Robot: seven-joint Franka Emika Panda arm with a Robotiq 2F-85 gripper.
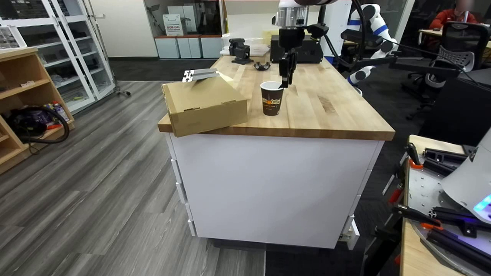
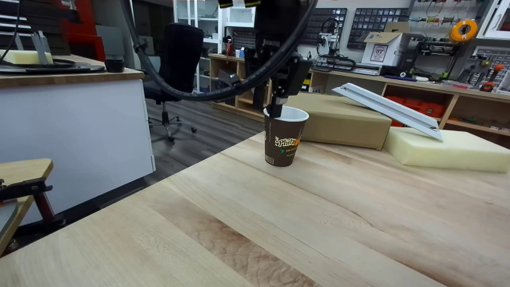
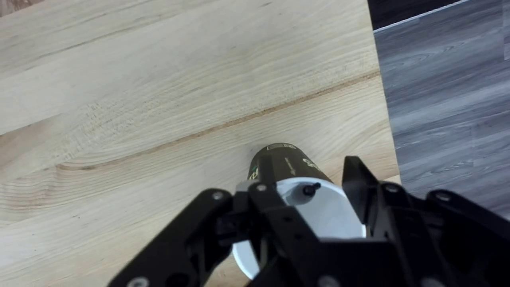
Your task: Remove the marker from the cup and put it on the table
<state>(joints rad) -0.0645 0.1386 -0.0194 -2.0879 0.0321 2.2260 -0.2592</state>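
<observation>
The brown paper cup [image 1: 271, 102] stands upright on the wooden table [image 1: 318, 115]. The cup shows in the other views too [image 2: 283, 141] [image 3: 285, 163]. The dark marker [image 3: 309, 190] stands inside the cup against its inner wall, its end visible in the wrist view. I cannot make it out clearly in the exterior views. My gripper [image 3: 310, 171] is open, its two fingers apart on either side of the marker with a gap to each. In both exterior views the gripper [image 1: 285, 82] [image 2: 275, 110] points down at the cup's rim. One fingertip overlaps the rim.
A tan cardboard box [image 1: 209, 115] sits beside the cup, overhanging the table edge. A metal bar [image 2: 390, 109] leans across the box and a yellow foam block [image 2: 450, 151]. A black vise [image 1: 240, 51] stands farther back. The table's edge lies close to the cup.
</observation>
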